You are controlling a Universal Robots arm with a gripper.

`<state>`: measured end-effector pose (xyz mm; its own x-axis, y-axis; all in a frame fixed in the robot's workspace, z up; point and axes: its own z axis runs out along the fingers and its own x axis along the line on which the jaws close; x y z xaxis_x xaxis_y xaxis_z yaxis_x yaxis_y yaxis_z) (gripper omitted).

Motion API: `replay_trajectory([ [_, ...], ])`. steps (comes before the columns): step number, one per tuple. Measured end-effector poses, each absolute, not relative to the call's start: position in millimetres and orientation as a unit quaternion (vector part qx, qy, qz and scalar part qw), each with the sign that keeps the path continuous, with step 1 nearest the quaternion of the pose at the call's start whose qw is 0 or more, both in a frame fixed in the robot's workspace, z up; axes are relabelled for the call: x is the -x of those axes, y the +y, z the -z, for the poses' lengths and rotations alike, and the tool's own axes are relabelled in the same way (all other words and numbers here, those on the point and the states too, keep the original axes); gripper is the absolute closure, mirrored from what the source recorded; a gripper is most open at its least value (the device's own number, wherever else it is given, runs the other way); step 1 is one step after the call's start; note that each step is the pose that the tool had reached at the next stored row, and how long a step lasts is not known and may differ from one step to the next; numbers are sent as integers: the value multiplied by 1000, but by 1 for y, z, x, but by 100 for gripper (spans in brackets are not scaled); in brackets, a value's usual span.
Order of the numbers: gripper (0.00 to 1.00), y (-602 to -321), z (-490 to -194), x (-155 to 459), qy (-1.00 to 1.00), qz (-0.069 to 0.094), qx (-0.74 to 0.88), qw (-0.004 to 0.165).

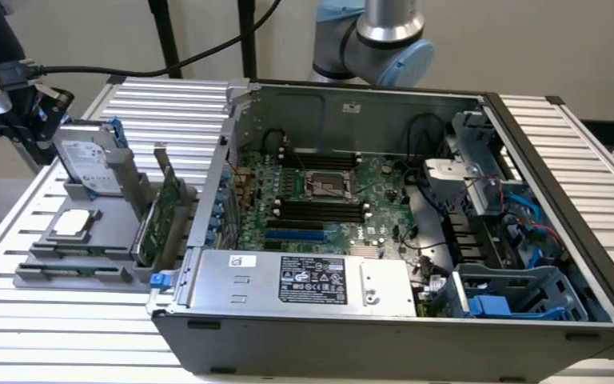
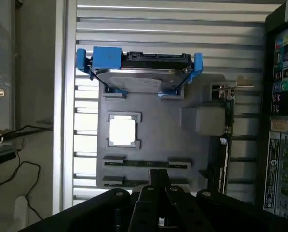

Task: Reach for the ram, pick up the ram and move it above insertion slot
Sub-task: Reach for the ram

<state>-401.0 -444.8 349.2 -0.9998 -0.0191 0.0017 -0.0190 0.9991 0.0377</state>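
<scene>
Claw (image 2: 156, 178) pressed together, empty, hung over gray holder (image 2: 173, 140) on worktop (image 1: 73, 336). Ram (image 2: 146, 164) stood on edge in holder, just past claw tips, long axis crosswise to claw's reach. Insertion slot (image 1: 318, 210) well apart, inside case (image 1: 392, 336).

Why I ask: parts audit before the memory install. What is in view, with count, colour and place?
table: one, silver slats, under everything
computer case: one, grey, open, on the table
insertion slot: several alike, black, parallel inside the case
power supply: one, silver, case's near side
holder: one, grey, exterior view's left of case
hard drive: one, silver in blue caddy, upright in holder
processor: one, silver, flat in holder
expansion card: one, green, upright in holder beside case
ram: two made out, dark green, on edge in holder
robot arm: one, silver and blue, behind the case
gripper: one, black, shut, empty, nearest the ram
</scene>
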Motion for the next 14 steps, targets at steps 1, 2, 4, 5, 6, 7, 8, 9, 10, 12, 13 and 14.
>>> replay_trajectory([
  [1, 89, -447, -349, 402, -1000, 19, -10, 1],
  [2, 89, -450, -348, 404, -1000, 19, -10, 1],
  [4, 89, -455, -347, 407, -1000, 18, -10, 2],
  [5, 89, -458, -347, 408, -1000, 18, -10, 2],
  [6, 89, -460, -347, 409, -1000, 18, -10, 2],
  [7, 89, -463, -347, 409, -1000, 17, -10, 3],
  [8, 89, -465, -347, 409, -1000, 17, -9, 3],
  [9, 89, -466, -347, 409, -1000, 17, -10, 4],
  [10, 89, -467, -347, 409, -1000, 17, -10, 4],
  [12, 89, -469, -347, 409, -1000, 17, -9, 5],
  [13, 89, -469, -347, 409, -1000, 17, -9, 5],
  [14, 89, -469, -347, 409, -1000, 17, -9, 5],
])
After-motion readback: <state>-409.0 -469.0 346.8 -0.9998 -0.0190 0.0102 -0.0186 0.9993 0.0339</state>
